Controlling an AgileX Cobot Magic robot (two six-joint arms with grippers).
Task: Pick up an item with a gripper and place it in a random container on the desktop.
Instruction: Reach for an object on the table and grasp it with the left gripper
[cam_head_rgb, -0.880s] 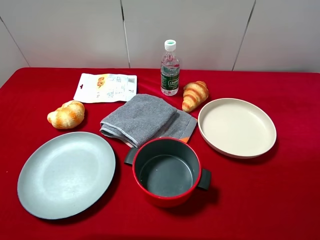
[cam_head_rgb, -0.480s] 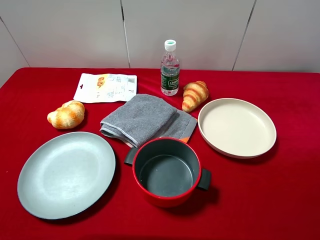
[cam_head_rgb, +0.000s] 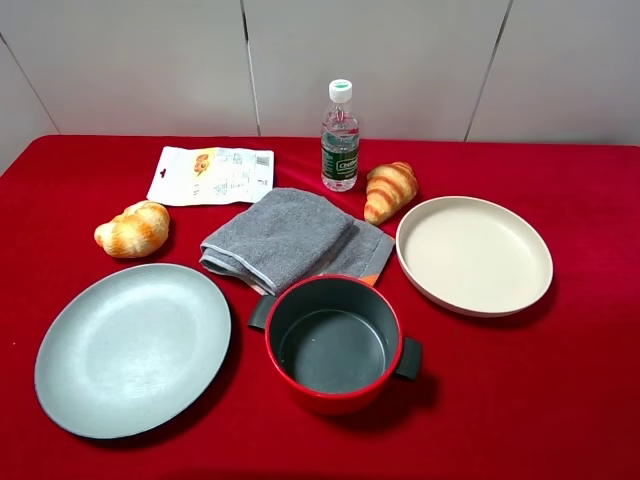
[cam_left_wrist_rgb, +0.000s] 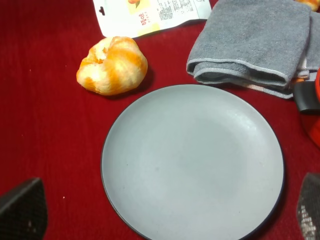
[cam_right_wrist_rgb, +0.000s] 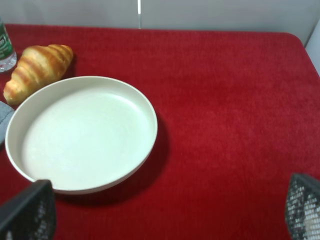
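The round golden-brown bread roll lies on the red cloth desktop at the left, beyond the grey plate; it also shows in the left wrist view. The red pot with a dark grey inside stands empty at front centre; only its edge shows in the left wrist view. Neither arm shows in the high view. My left gripper is open and empty short of the grey plate. My right gripper is open and empty short of the cream dish and to its right.
A flat grey plate lies front left and a cream dish at the right. A folded grey towel, a striped croissant, a water bottle and a snack packet lie behind the pot.
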